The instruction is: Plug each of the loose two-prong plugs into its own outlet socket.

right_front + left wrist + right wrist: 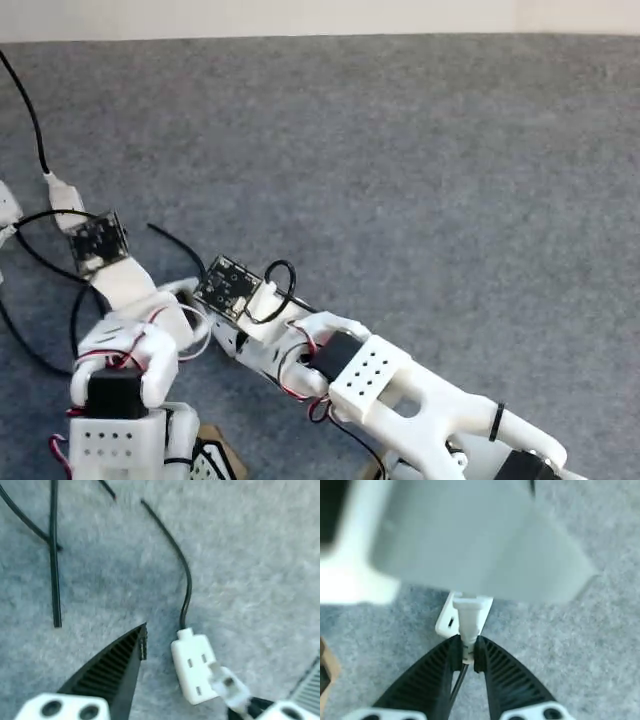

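Observation:
A white outlet socket block (194,666) on a black cord (185,575) lies on the grey carpet between the fingers of my open left gripper (225,652); its black finger (117,667) stands beside the block without touching it. My right gripper (466,647) is shut on a white two-prong plug (468,617), whose front end is above the outlet block (449,619). The left wrist view shows the same plug (226,684) held above the block's edge. In the high view both arms crowd together at the lower left, with the left arm (125,290) and right arm (330,360) covering the plug and block.
Loose black cords (54,565) cross the carpet beyond the block. A blurred white part of the left arm (470,535) hangs close over the right gripper. A brown piece (225,455) sits by the arm bases. Open grey carpet (420,150) stretches away behind the arms.

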Tool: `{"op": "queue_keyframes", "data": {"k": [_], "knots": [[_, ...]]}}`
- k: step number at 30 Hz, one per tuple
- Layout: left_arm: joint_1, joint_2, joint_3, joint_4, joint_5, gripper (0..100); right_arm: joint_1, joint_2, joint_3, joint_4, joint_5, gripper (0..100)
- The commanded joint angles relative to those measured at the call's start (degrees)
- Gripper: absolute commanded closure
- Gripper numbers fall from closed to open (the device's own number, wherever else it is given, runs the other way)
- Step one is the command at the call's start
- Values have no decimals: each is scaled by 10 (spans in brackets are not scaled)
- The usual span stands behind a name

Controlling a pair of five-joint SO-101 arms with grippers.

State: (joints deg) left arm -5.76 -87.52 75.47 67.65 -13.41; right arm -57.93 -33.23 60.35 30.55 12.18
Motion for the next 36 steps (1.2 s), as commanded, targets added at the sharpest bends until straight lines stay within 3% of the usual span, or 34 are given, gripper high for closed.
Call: {"op": "queue_keyframes", "data": {"k": [1,12,24,29,36], "knots": [[10,-17,40,-11,4,524,5,-11,-37,35,-4,994],[47,-25,105,-47,-15,525,45,-186,-155,212,-1,994],[50,-25,102,-47,-16,525,51,-167,-143,216,1,994],[14,-29,101,-51,-16,525,102,-151,-44,230,61,994],[13,-29,104,-52,-16,525,52,-130,47,224,85,992]]}}
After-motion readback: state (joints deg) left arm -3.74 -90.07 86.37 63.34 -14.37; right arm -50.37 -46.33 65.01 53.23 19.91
